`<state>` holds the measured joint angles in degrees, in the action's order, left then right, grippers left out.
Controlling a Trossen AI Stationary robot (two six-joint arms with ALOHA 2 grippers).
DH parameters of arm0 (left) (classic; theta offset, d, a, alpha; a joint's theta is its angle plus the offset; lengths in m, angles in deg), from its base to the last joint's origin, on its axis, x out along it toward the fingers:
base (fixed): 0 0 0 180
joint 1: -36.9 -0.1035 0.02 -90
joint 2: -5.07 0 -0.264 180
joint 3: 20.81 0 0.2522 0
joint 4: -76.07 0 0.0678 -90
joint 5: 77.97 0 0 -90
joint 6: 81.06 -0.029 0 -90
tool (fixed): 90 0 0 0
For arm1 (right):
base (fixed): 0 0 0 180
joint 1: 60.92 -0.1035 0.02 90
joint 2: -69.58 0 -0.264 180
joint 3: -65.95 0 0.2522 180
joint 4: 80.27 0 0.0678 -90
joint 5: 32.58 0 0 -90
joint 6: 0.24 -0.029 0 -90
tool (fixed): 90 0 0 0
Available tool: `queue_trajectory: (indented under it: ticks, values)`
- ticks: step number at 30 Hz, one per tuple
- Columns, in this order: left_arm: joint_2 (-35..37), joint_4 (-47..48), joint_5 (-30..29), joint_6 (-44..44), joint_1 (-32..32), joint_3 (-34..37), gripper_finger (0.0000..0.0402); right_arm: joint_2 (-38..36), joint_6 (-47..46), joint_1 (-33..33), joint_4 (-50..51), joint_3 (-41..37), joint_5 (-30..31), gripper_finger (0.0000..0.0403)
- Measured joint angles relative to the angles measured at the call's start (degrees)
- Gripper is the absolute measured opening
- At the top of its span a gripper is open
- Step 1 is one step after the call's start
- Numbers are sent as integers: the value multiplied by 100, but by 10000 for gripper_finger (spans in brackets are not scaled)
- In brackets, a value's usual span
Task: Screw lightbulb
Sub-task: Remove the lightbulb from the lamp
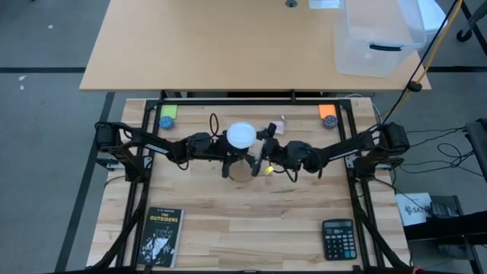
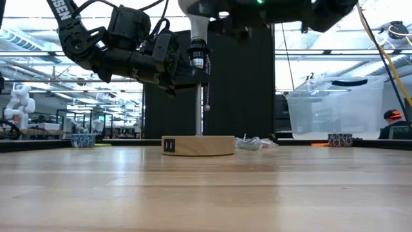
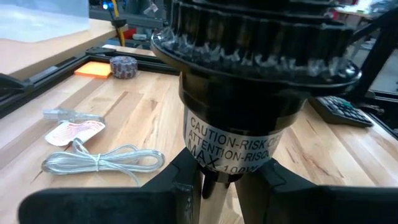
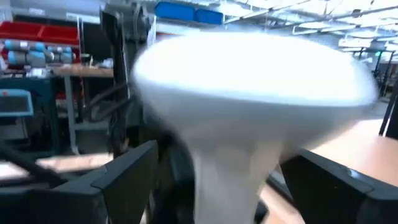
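The white lightbulb (image 1: 242, 135) stands upright with its grey base in the black socket (image 2: 198, 55) of the lamp stand. The stand is a thin metal pole (image 2: 198, 109) on a round wooden foot (image 2: 197, 145), which rests on the table. My left gripper (image 1: 226, 157) comes from the table's left and is shut on the stand just under the socket. My right gripper (image 4: 227, 186) comes from the right and is open. Its two fingers stand on either side of the bulb's narrow neck (image 4: 230, 174), with a gap showing on each side. The bulb is blurred in the right wrist view. My left gripper pinches the stand between its two fingers (image 3: 180, 186) at the pole's top (image 3: 214, 186), right under the labelled black socket (image 3: 236, 134). The fingers come level from the table's left and lie across the pole. The stand is upright, its wooden foot on the table.
A clear coiled cable (image 3: 93, 158) and a small packet (image 3: 71, 132) lie behind the stand. A book (image 1: 160, 236) lies near left and a calculator (image 1: 337, 238) near right. Sticky notes and tape rolls (image 1: 328, 114) sit at the far corners. A clear bin (image 1: 377, 38) stands on the far table.
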<state>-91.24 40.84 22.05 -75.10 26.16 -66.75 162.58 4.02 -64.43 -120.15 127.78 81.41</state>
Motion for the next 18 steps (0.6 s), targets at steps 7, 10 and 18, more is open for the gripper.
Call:
queue_trajectory:
  ticks: [7,10,18]
  values:
    - [0,-10,-105,96,-7,2,71,376,289,7,122,660,292,325]
    - [0,-8,-103,96,-7,0,71,382,458,8,142,705,328,325]
    - [0,7,-17,17,6,0,71,171,499,116,672,715,89,281]
